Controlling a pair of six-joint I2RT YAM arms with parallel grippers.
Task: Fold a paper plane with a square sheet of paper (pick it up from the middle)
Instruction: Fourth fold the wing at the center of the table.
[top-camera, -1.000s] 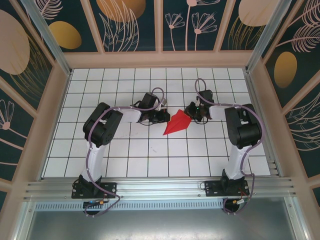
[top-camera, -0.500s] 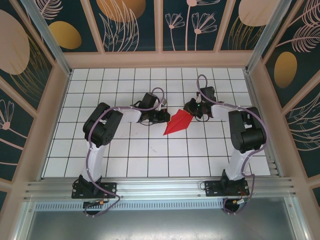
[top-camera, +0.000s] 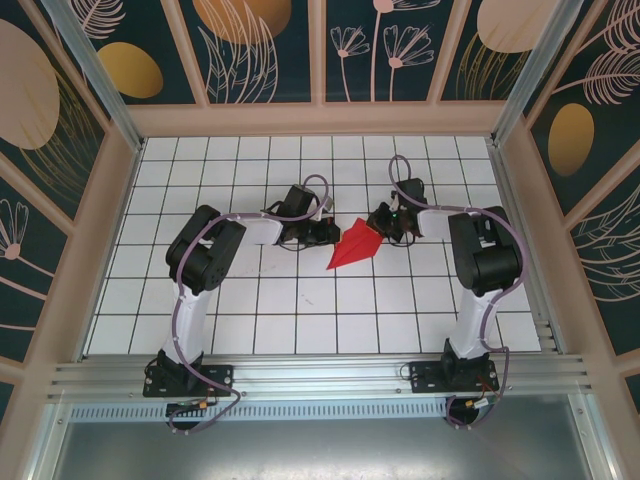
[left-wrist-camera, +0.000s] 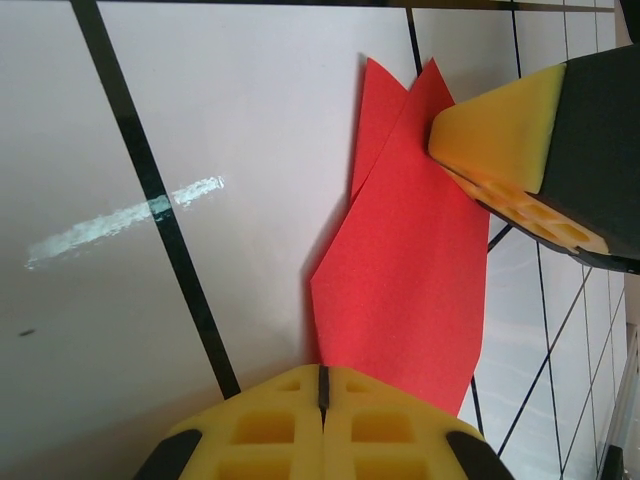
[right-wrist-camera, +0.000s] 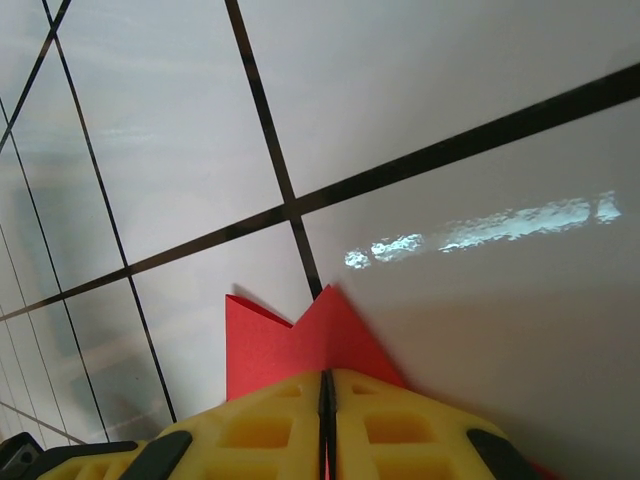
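Paper plane (top-camera: 352, 248) flat between two tools: left tool (top-camera: 335, 234) touches its edge, right tool (top-camera: 381, 226) its notched end.

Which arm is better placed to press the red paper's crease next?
Probably left: the left claw, shut, rests at the folded red paper's broad side; the right claw sits at the notched end.

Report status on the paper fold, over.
Left gripper shut, right gripper slightly open, one at each end of folded red paper. Paper on tiled table. No obstruction seen.
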